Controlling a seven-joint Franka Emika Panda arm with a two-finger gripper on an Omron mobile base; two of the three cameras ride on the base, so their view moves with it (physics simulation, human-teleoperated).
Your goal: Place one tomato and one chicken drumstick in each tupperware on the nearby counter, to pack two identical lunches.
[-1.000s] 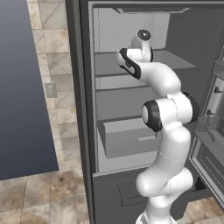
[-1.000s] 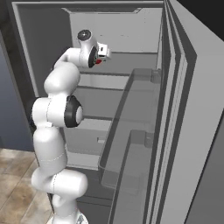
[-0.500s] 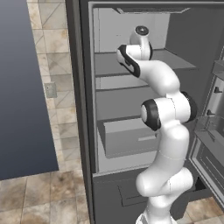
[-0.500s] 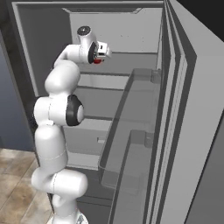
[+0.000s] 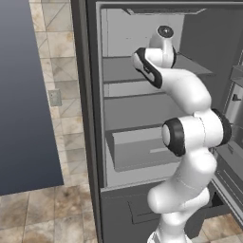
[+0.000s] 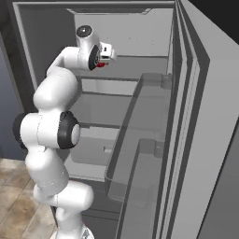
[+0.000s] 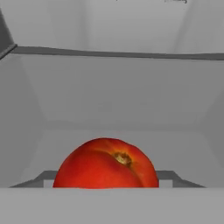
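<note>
A glossy red tomato (image 7: 106, 164) with a brown stem scar sits low and centred in the hand view, right in front of the hand. In the right base view the tomato (image 6: 99, 64) shows as a red patch at my gripper (image 6: 101, 62), which is shut on it. The hand is up at the fridge's top shelf (image 6: 135, 70), with pale grey shelf and back wall behind the tomato. My fingertips show on either side of the fruit. The chicken drumstick, the tupperware and the counter are out of view.
The fridge stands open, with grey shelves (image 5: 128, 111) and a drawer (image 5: 142, 152) below the hand. Its door with clear bins (image 6: 135, 149) hangs open on the right. The dark fridge frame (image 5: 88, 95) and a tiled wall (image 5: 59, 80) are to the left.
The jaws have shut on the tomato. The hand has drawn back slightly from the shelf, and the tomato has come with it.
</note>
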